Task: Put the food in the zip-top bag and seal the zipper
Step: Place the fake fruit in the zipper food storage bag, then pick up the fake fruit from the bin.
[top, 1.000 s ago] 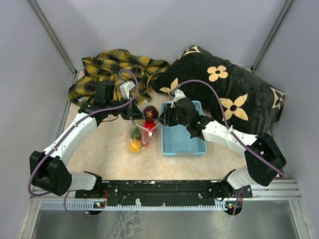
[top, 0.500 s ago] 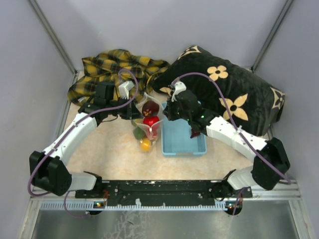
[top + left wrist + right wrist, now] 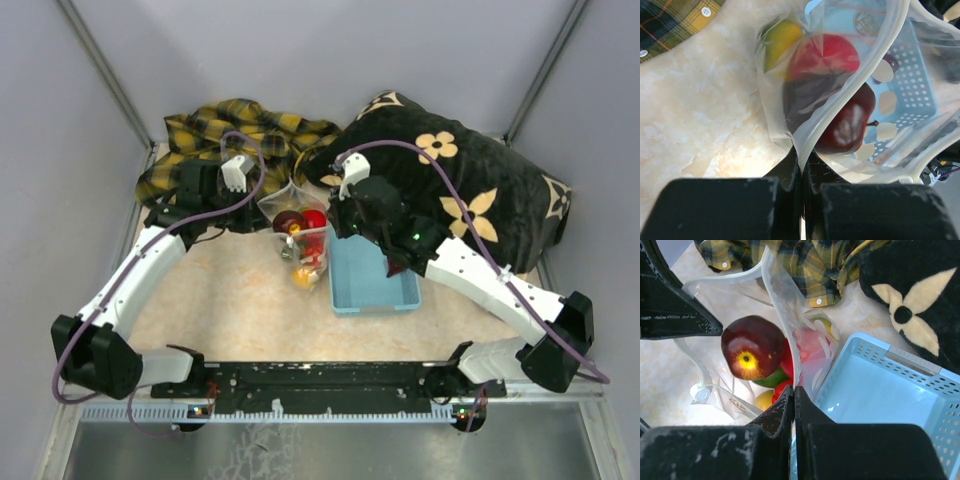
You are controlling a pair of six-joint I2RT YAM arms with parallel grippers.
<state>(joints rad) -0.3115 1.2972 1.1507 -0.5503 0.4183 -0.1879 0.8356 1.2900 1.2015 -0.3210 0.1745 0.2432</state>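
Right now the left gripper (image 3: 801,160) has its jaws pressed flat together on the whitish zipper (image 3: 840,107) strip of the zip-top bag (image 3: 774,117). The right gripper (image 3: 792,392) pinches the opposite rim just as tightly, so the dotted clear pouch hangs open-mouthed between the two. Most of the food appears to be inside, just beyond both sets of fingertips. A dark maroon apple (image 3: 752,347) sits nearest the mouth, with a red fruit (image 3: 830,52) and a yellow fruit (image 3: 782,40) deeper in and a green piece (image 3: 771,377) beneath the apple. A light-blue basket (image 3: 875,395) lies just right of the right gripper. Loading looks unfinished, with a dark red piece still in the basket, and sealing comes after that. To do it well, the two rims should come toward each other level, so the strips meet flat. The apple rides high and could wedge between them, so it should settle lower first. A small white tab (image 3: 700,392) left of the right gripper may be the slider, but that is uncertain.
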